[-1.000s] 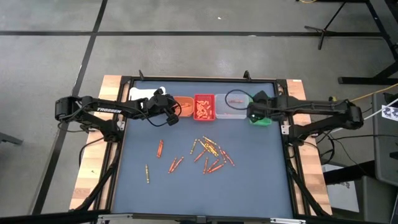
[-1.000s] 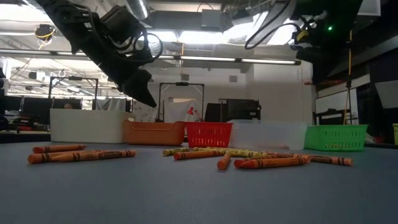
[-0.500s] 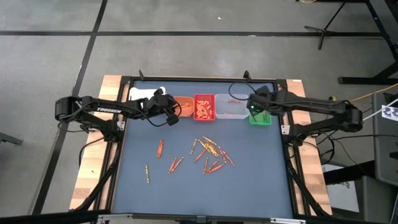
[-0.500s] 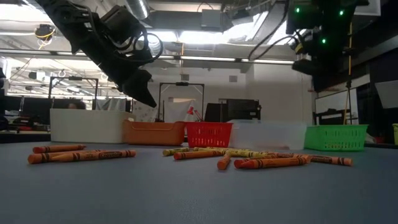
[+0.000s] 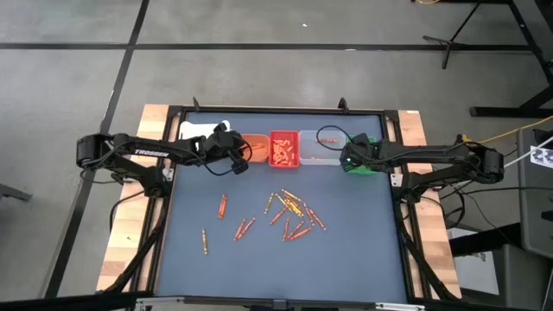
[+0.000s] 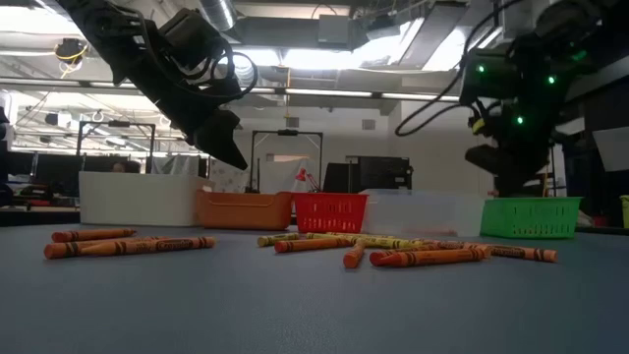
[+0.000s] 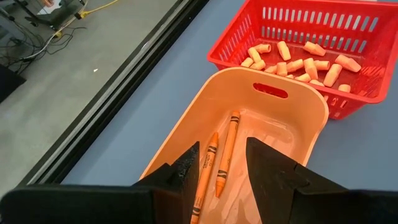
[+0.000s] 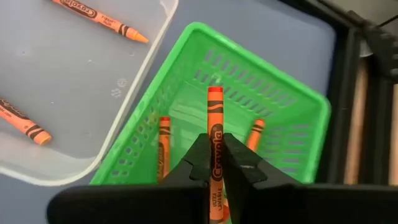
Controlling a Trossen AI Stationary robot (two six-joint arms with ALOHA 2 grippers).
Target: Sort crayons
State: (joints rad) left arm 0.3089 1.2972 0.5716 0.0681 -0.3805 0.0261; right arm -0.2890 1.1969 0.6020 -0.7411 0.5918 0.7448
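right gripper [image 8: 214, 163] clamped on a crayon [image 8: 214, 134] above green bin [image 8: 292, 112]; could bounce out. left gripper [image 7: 221, 165] parted, empty, over orange bin [image 7: 292, 102].

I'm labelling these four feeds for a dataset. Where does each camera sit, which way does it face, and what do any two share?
High view: overhead, straight down on table, both arms.
Low view: table height, level across crayons toward bins; arms descend from above.
Left wrist view: looks into orange bin past the open left gripper.
Right wrist view: over green bin; right gripper shut on a crayon.
Shared: the red bin shows in the high, low and left wrist views.
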